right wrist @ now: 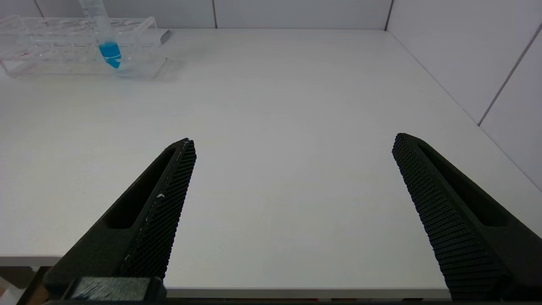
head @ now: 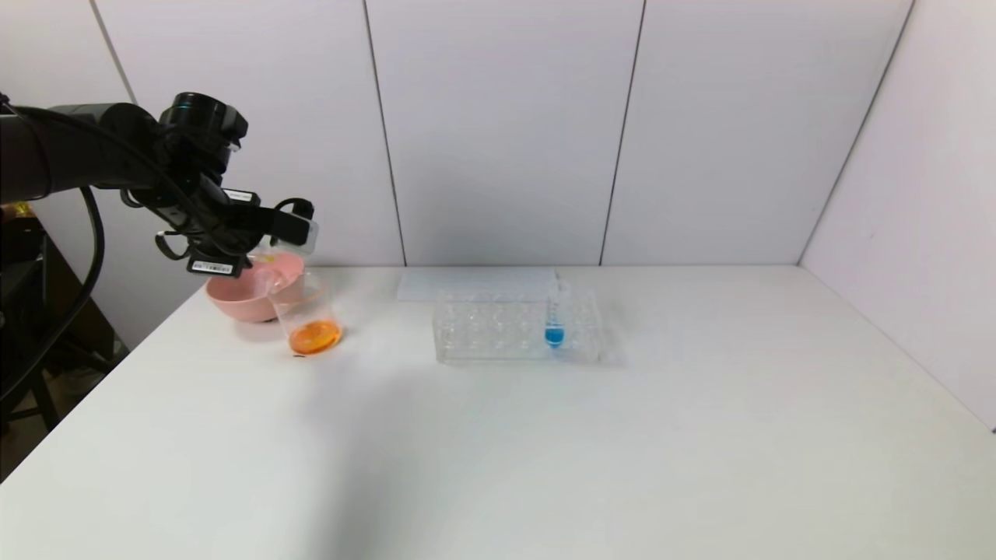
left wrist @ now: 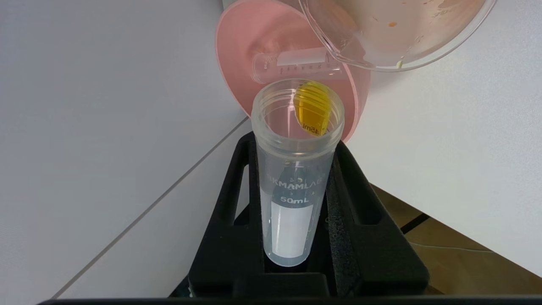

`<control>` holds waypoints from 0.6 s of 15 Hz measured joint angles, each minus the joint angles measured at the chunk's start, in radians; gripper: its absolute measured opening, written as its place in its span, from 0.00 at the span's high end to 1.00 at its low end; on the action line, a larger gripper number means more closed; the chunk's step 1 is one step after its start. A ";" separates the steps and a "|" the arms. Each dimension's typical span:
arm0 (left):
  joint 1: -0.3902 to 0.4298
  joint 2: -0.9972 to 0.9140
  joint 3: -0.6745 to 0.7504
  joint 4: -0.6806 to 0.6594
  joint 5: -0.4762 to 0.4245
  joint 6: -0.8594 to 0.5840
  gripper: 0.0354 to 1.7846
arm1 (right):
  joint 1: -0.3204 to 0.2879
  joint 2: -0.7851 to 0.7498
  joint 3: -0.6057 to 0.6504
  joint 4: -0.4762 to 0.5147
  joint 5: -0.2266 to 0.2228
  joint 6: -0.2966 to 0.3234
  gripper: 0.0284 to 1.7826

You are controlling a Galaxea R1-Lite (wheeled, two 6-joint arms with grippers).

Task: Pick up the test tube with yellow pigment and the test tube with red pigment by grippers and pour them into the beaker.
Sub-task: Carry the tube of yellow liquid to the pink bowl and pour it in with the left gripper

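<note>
Three views, taken at the same moment.

Head view, left gripper: raised at the table's far left, above the pink bowl and the beaker; its jaws are hard to read from here.
Head view, beaker: stands on the white table just in front of the bowl, with orange liquid pooled at its bottom.
Head view, tube rack: clear, well to the right of the beaker, holding one blue-liquid tube upright.
Head view, right arm: not seen here.

Left wrist view, left gripper: jaws pressed onto the test tube with yellow pigment, pinching it from both sides.
Left wrist view, tube: open mouth faces up toward the camera, in front of bowl and beaker; a little yellow liquid clings inside near the rim, and a white strip sits lower on its wall. The head view shows only a little of this.
Left wrist view, pink bowl: a second clear tube lies inside it; I cannot tell its contents.
Left wrist view, beaker: its rim sits beyond the tube's mouth, orange flecks on the wall.

Right wrist view, right gripper: jaws spread wide, holding nothing, above bare table near its front edge.
Right wrist view, tube rack: far off, with the blue-liquid tube in it.
</note>
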 joint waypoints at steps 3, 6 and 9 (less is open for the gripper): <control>-0.006 0.001 0.000 -0.007 0.030 0.007 0.76 | 0.000 0.000 0.000 0.000 0.000 0.000 0.05; -0.010 0.001 0.000 -0.007 0.034 0.007 0.76 | 0.000 0.000 0.000 0.000 0.000 0.000 0.05; -0.011 0.001 0.000 -0.005 0.034 0.007 0.76 | 0.000 0.000 0.000 0.000 0.000 0.000 0.05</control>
